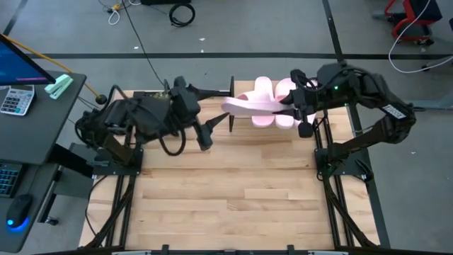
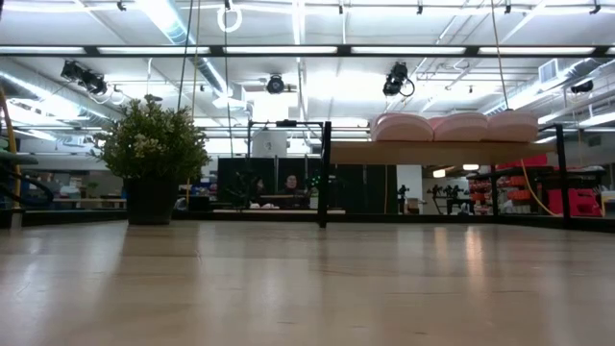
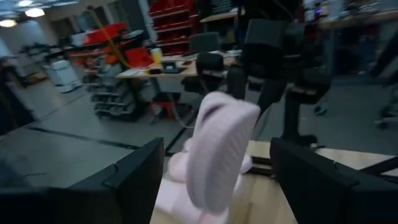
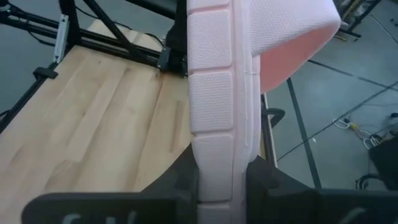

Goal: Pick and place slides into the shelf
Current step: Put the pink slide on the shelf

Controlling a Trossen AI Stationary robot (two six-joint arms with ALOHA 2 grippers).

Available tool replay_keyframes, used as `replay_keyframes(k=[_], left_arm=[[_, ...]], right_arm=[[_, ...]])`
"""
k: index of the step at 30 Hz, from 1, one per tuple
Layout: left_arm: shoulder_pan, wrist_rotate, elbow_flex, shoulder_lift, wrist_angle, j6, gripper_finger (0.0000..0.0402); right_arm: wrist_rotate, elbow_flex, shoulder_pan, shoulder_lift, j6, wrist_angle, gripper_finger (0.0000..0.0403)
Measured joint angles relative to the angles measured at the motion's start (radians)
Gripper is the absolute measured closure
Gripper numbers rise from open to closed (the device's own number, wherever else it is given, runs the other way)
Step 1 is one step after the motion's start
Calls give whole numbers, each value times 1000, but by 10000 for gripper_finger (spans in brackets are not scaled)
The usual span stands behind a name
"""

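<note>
The right gripper (image 4: 221, 186) is clamped on the edge of a pink slide (image 4: 224, 93), its two dark fingers pressing the ribbed sole from both sides — in the high view this slide (image 1: 251, 107) lies sideways in the upper middle of the frame, reaching left from the right gripper (image 1: 289, 108) over the shelf. The left gripper (image 1: 218, 122) sits just left of the slide's free end, fingers spread apart and holding nothing; in the left wrist view its dark fingers (image 3: 134, 180) stand wide on either side of the held slide (image 3: 217, 155) without touching it.

Behind the held slide, three more slides (image 1: 272, 91) rest side by side on the shelf (image 1: 244, 93) at the top centre of the high view. In the low view they show as three pale pink humps (image 2: 456, 126) on the raised wood board (image 2: 423, 153), upper right of the frame, carried by thin black uprights. A potted plant (image 2: 152, 154) stands at the left of that view — well apart from the shelf. The plank tabletop (image 1: 226, 191) fills the lower half of the high view.
</note>
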Motion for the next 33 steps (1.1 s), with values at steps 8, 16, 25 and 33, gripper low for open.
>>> replay_keyframes(k=[8, 16, 25, 33], left_arm=[[94, 196, -9, 21, -13, -43, 106], [117, 250, -10, 40, -22, -63, 109], [118, 255, -9, 43, 19, -62, 191], [117, 304, -9, 43, 52, -61, 306]], right_arm=[[12, 0, 58, -2, -2, 2, 335], [43, 0, 89, -40, 0, 1, 335], [37, 0, 91, -66, 24, -27, 335], [12, 0, 91, -66, 26, -35, 335]])
